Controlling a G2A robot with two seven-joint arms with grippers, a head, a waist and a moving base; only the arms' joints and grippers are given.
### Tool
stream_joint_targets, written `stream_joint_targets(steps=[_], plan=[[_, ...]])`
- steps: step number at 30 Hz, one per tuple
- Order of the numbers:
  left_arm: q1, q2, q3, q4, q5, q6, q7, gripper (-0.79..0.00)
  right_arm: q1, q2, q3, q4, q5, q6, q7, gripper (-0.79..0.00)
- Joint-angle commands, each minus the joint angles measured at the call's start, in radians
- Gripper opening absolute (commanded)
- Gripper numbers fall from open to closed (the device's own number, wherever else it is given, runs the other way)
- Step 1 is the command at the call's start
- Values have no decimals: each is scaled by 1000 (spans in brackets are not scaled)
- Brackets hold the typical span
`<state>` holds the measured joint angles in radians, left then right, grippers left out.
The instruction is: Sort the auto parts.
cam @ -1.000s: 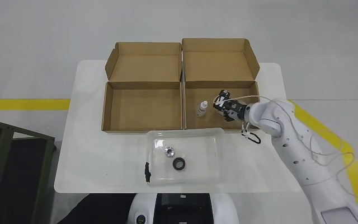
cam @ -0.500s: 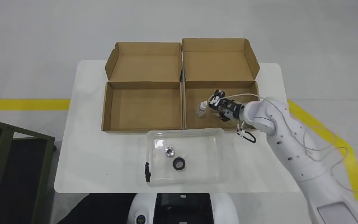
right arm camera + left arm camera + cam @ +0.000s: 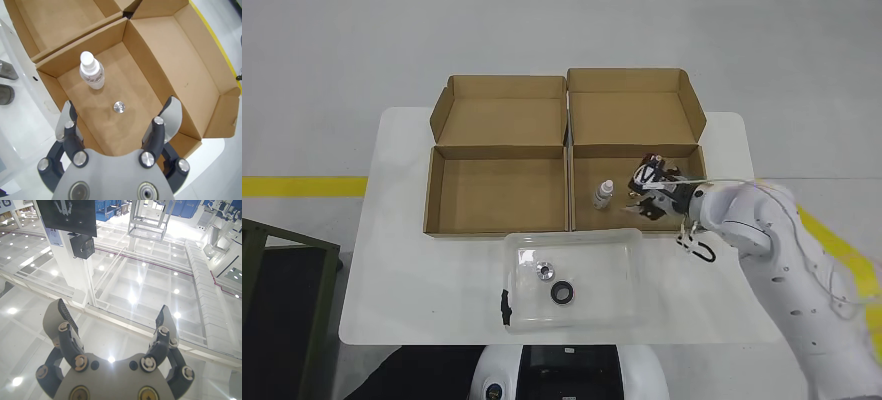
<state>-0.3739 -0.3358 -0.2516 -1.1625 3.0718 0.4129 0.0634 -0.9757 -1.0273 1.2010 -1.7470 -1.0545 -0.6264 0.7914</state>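
My right gripper (image 3: 647, 186) hangs open over the right cardboard box (image 3: 682, 212), with nothing between its fingers. In the right wrist view the right gripper (image 3: 120, 105) stands straight above a small silver disc (image 3: 119, 107) lying on the box floor (image 3: 143, 79). A clear bottle with a white cap (image 3: 92, 73) stands upright in the same box, near the wall shared with the left box; the bottle (image 3: 602, 193) is just left of the gripper. My left gripper (image 3: 111, 311) is open and empty, pointing up at the ceiling.
The left cardboard box (image 3: 497, 195) holds nothing. In front of the boxes a clear plastic tray (image 3: 622, 300) holds a silver part (image 3: 544, 270) and a black ring (image 3: 563, 292). A black piece (image 3: 505, 307) lies at its front left corner.
The right gripper swung a little toward the bottle, then drew back to the right and turned over the right box. The bottle and the tray's parts stayed put.
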Motion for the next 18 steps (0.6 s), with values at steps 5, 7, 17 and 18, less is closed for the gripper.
stream_joint_targets(steps=[5,7,17,18], plan=[[0,0,0,0,0,0,0,0,-108,17,57,-164,17,-23,-2,0],[0,0,0,0,0,0,0,0,-142,21,62,-214,16,-38,-4,0],[0,0,0,0,0,0,0,0,-248,30,10,-337,-43,-89,-32,0],[0,0,0,0,0,0,0,0,-255,30,3,-341,-46,-88,-36,0]])
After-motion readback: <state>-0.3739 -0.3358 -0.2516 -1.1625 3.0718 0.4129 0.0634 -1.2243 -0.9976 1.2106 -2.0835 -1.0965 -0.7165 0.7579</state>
